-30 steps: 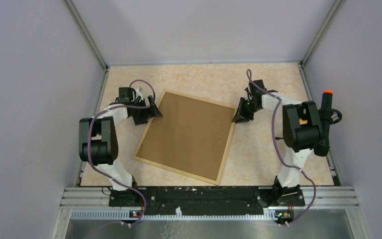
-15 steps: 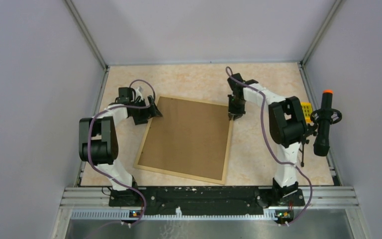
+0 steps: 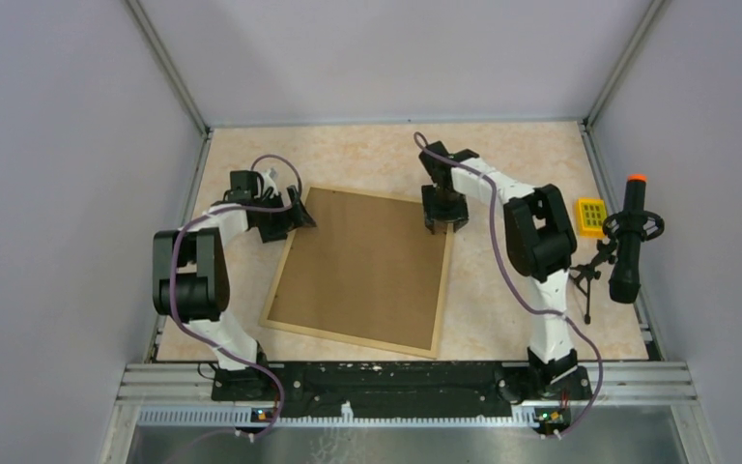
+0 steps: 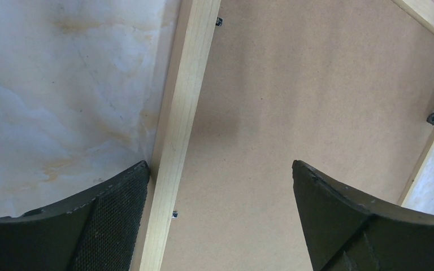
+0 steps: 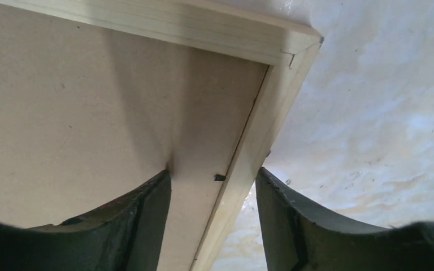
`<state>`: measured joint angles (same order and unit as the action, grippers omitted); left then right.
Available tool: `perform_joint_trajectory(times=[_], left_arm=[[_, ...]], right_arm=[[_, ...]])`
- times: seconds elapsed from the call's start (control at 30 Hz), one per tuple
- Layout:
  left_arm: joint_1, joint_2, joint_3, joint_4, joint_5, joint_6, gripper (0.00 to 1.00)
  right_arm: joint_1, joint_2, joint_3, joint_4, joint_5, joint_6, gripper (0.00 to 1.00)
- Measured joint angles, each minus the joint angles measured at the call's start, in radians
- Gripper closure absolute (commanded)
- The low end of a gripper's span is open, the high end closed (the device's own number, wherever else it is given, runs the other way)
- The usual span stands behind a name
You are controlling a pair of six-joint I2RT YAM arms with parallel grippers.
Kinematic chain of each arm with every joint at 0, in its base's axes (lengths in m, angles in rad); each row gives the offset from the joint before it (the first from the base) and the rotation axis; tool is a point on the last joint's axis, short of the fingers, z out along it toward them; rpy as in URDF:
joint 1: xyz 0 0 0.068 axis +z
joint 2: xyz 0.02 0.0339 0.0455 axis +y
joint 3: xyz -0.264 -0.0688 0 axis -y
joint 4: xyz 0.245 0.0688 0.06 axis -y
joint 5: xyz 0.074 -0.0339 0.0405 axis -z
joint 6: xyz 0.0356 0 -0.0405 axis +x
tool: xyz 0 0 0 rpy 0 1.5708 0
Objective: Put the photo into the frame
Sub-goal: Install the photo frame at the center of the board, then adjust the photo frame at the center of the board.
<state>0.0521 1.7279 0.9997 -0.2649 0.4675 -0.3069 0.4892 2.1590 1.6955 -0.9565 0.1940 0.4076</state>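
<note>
**A:** Two pairs of jaws. How does the left one stand?

**B:** Spread wide and pinching nothing. The left gripper [image 4: 217,169] straddles the left rail of the frame [image 4: 181,113]. Its outer finger [image 4: 113,226] is over the table [image 3: 377,155], with the tip right at the rail's outer edge. I cannot tell whether it touches. The inner finger is well in over the brown backing board [image 3: 367,266].

**A:** And the right one?

**B:** Parted too, but less widely. The right gripper [image 5: 213,174] sits astride the right rail, close to the frame's far right corner. A strip of board shows between the inner finger and the rail, so the wood is not clamped. The outer finger is just beside the rail's outside edge, above the table. A small dark tab [image 5: 219,178] lies where the board meets the rail, between the two fingers.

**A:** Where is the frame itself?

**B:** It lies flat on the table between the two arms, back side up, with the backing board filling it. It sits a little askew to the table's edges. The left gripper is at its far left corner and the right gripper at its far right.

**A:** Anything further out?

**B:** A yellow keypad [image 3: 591,215] lies by the right edge of the table. Beside it a black handle [image 3: 631,242] with an orange tip stands on a small tripod. Both are well apart from the frame.
</note>
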Motion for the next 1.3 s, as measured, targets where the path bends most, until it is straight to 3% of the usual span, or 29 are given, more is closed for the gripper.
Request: perform_joint_trajectory(times=[0.13, 0.23, 0.43, 0.57, 0.7, 0.83, 0.97, 1.13, 1.3], left_arm=[[0.005, -0.021, -0.016, -0.001, -0.002, -0.004, 0.01], [0.039, -0.064, -0.068, -0.029, 0.045, -0.023, 0.01], [0.101, -0.138, -0.164, -0.058, 0.09, -0.09, 0.01], [0.105, -0.143, -0.198, -0.014, 0.131, -0.12, 0.01], [0.064, -0.196, -0.266, 0.076, 0.113, -0.16, 0.01], [-0.109, -0.304, -0.357, 0.116, 0.021, -0.244, 0.01], [-0.257, -0.403, -0.455, 0.065, 0.087, -0.359, 0.01], [-0.228, -0.484, -0.486, -0.045, 0.055, -0.394, 0.01], [-0.162, -0.447, -0.469, -0.072, 0.084, -0.403, 0.01]], right_arm=[[-0.079, -0.068, -0.109, 0.135, -0.245, -0.021, 0.26], [-0.15, -0.138, -0.211, 0.205, -0.401, -0.053, 0.25], [-0.181, -0.278, -0.445, 0.326, -0.528, -0.089, 0.25], [-0.176, -0.292, -0.477, 0.377, -0.578, -0.08, 0.25], [-0.187, -0.209, -0.351, 0.349, -0.563, -0.074, 0.24], [-0.213, -0.025, -0.075, 0.418, -0.489, -0.094, 0.24], [-0.214, 0.136, 0.153, 0.481, -0.525, -0.091, 0.24], [-0.175, 0.138, 0.172, 0.41, -0.555, -0.107, 0.23], [-0.197, 0.064, 0.085, 0.343, -0.551, -0.153, 0.23]])
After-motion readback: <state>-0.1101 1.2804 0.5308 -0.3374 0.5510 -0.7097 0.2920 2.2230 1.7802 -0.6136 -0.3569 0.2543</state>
